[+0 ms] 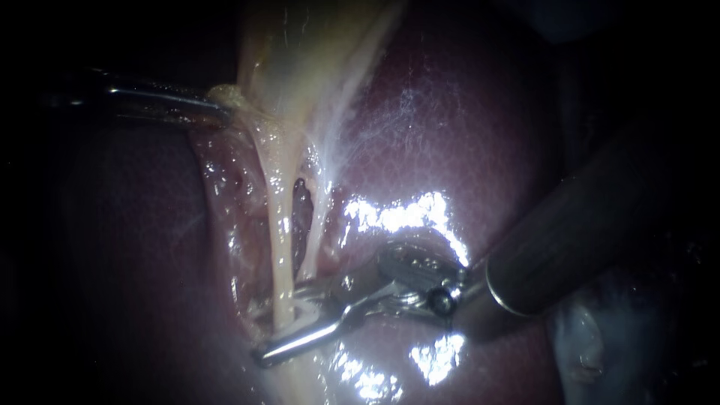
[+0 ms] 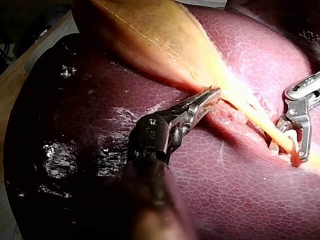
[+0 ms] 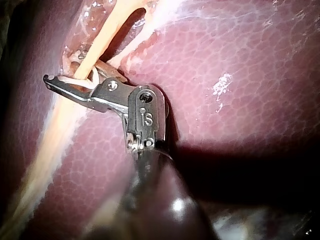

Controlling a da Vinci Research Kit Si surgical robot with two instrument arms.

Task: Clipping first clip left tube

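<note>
left instrument [image 1: 223, 112] clamped, right instrument [image 1: 278, 321] agape

Surgical bench set-up, lab sort: a bare liver [image 2: 75, 125] with pale gallbladder [image 2: 140, 35] lies in the open, tan board [image 2: 19, 75] showing past the liver's edge, left instrument [image 1: 221, 112] and right instrument [image 1: 289, 321] slender metal shafts over it, hard glare on wet tissue at centre frame.

Tan surface [image 2: 17, 75] visible only beyond liver's dark outer edge. Liver [image 2: 85, 125] lies directly on it, covering most.

Right instrument [image 1: 279, 322]: dark shaft [image 1: 585, 225]; silver wrist [image 1: 420, 289]
</note>
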